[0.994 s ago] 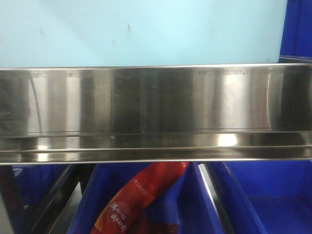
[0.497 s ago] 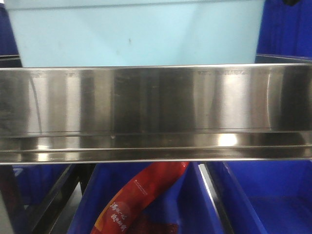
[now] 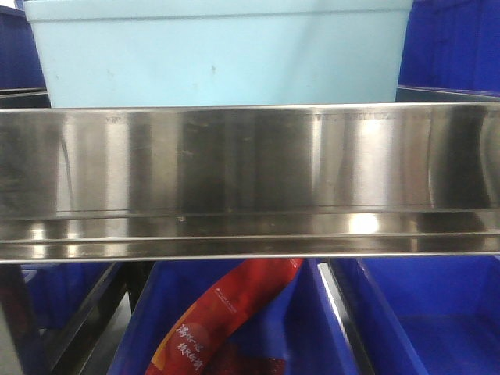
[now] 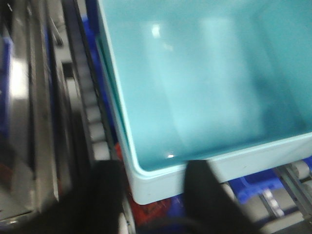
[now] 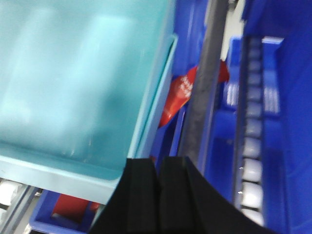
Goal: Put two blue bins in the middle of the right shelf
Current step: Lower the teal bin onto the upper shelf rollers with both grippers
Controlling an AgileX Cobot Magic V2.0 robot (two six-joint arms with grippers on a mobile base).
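A pale sky-blue bin [image 3: 226, 58] stands behind the steel shelf rail at the top of the front view, rim and both side walls showing. Its empty inside [image 4: 195, 73] fills the left wrist view. My left gripper [image 4: 156, 187] is open, its dark fingers [image 4: 105, 195] spread either side of the bin's near corner. In the right wrist view the same bin [image 5: 73, 73] lies to the left, and a second pale rim shows just outside its wall, as of a bin nested under it. Beside the bin's near right corner my right gripper [image 5: 157, 168] is shut, with nothing between its fingers.
A broad steel shelf rail [image 3: 250, 156] crosses the front view. Dark blue crates [image 3: 449, 47] flank the bin, and more crates [image 3: 422, 312] sit below, one holding a red packet [image 3: 226, 312]. Roller tracks [image 4: 92, 117] [image 5: 251, 146] run alongside the bin.
In the front view the pale bin has drawn back from the camera. It filled the top before; now its rim and both sides show, with dark crates on either side.
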